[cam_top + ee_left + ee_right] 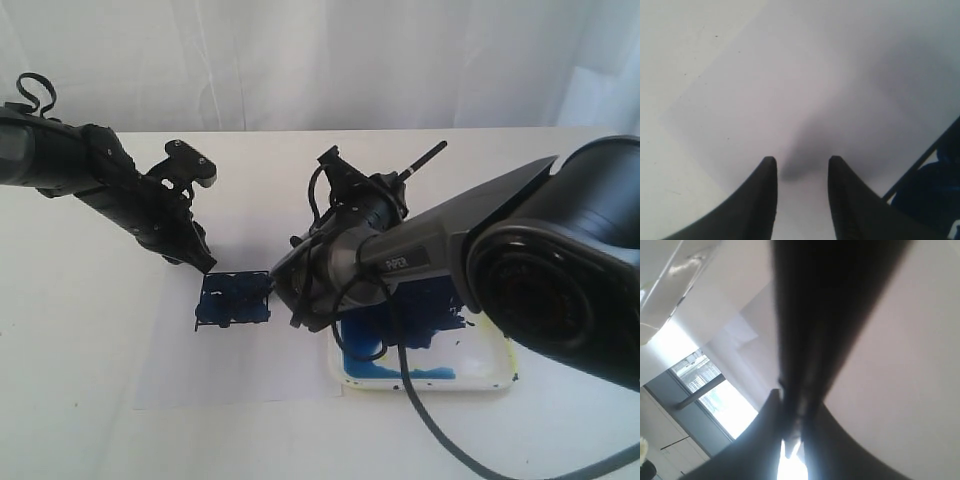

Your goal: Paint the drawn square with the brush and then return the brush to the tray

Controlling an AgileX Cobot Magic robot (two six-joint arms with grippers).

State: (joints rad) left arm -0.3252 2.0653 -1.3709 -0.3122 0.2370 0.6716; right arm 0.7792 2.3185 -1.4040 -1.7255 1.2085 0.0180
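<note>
With the drawn square filled dark blue, the right tool holds the brush clamped, handle upward, near the tray, its return seemingly next: lower it in and release, while the left tool, jaws apart and empty, rests on the paper beside the square.

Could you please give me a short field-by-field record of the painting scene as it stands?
drawn square: mostly filled with dark blue paint, on the white paper
brush: clamped in the right end effector, handle end angled upward; tip hidden
tray: white, smeared dark blue, beside the paper's edge
left end effector: open, empty, low over the paper near the square's corner
</note>
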